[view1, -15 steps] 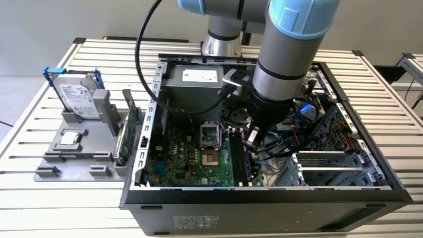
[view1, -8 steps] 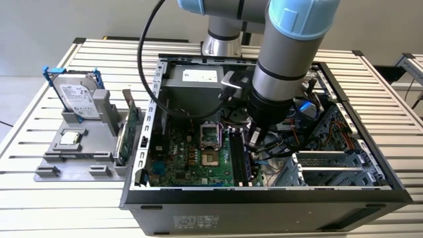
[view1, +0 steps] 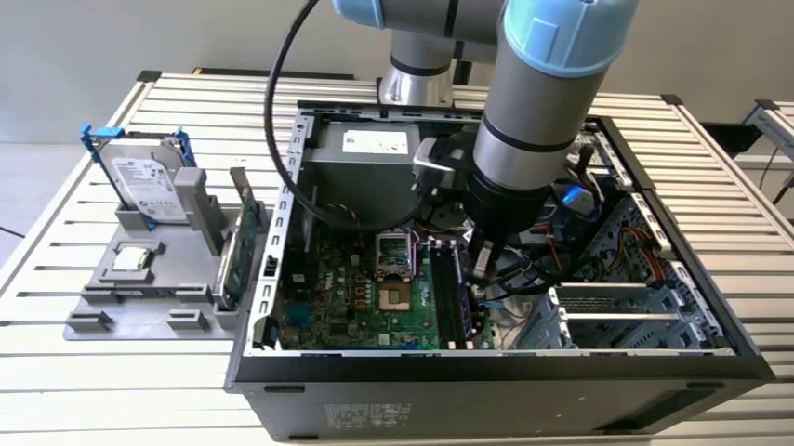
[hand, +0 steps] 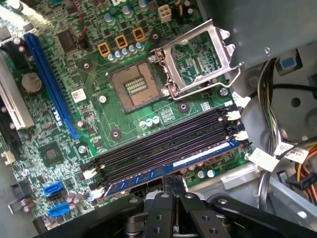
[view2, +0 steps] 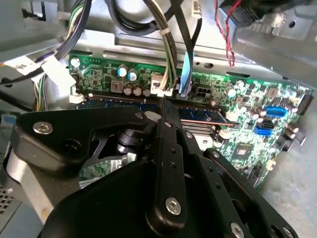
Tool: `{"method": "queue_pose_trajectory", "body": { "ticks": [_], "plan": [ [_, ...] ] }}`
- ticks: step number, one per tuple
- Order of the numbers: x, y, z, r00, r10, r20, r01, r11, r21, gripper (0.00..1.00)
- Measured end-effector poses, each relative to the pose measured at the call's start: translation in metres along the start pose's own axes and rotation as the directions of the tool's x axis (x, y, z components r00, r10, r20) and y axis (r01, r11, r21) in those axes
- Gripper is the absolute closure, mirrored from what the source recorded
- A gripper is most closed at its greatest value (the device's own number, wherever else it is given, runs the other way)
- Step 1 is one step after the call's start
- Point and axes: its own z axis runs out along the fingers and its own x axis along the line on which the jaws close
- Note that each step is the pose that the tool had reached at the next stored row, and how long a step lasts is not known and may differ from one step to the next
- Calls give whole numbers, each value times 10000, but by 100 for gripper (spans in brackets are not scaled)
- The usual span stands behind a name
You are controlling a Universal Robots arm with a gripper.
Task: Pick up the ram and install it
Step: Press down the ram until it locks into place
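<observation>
Ram [hand: 168, 171] partly hidden behind tool [hand: 173, 186]

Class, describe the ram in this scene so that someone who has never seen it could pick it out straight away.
Find the open computer case on the slatted table and look at the green motherboard inside. Beside the empty processor socket runs a bank of long black memory slots. The ram is the thin bluish stick standing in the outermost slot, right under the gripper; the neighbouring slots are bare.
</observation>
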Motion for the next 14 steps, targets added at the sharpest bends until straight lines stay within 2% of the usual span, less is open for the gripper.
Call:
{"method": "queue_pose_trajectory", "body": {
  "ticks": [7, 14],
  "plan": [
    [1, 1, 2, 9963, -861, 81, 861, 9963, -16, 100],
    [0, 0, 7, 9872, -1588, 176, 1588, 9873, -42, 100]
  ]
}}
